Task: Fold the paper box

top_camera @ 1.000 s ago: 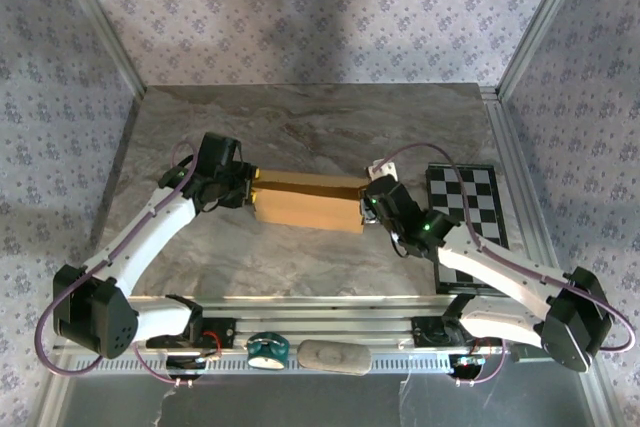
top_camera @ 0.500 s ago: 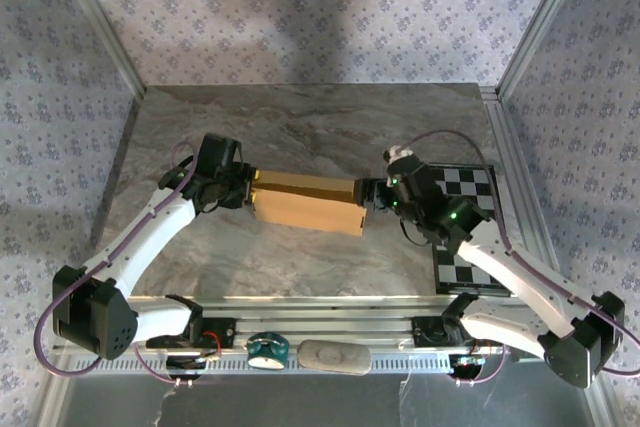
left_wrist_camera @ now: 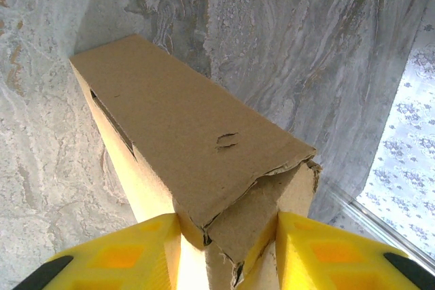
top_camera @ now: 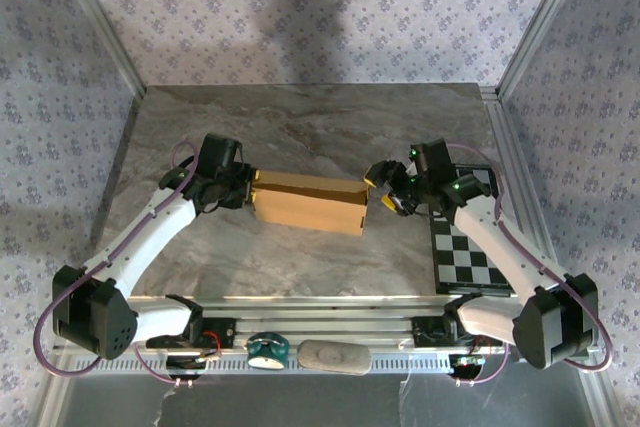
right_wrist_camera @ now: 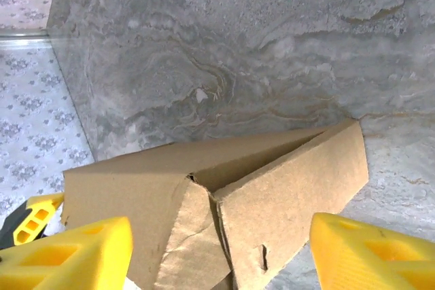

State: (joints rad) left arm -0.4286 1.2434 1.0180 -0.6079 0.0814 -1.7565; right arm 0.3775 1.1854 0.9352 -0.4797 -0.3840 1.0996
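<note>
Grey worktop [top_camera: 300, 127] holds your paper box [top_camera: 305, 209]. Left tool [top_camera: 248, 190] pinches its left end; right tool [top_camera: 383, 189] hangs open. Next, probably tuck the right flap shut.

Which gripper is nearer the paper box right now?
Left. The left gripper is clamped on the left end of the paper box. The right gripper sits open just beyond the box's right end, not gripping it.

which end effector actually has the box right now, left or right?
The left end effector: its yellow fingers are clamped on the paper box's left end. The right end effector sits open at the other end, gripping nothing.
</note>
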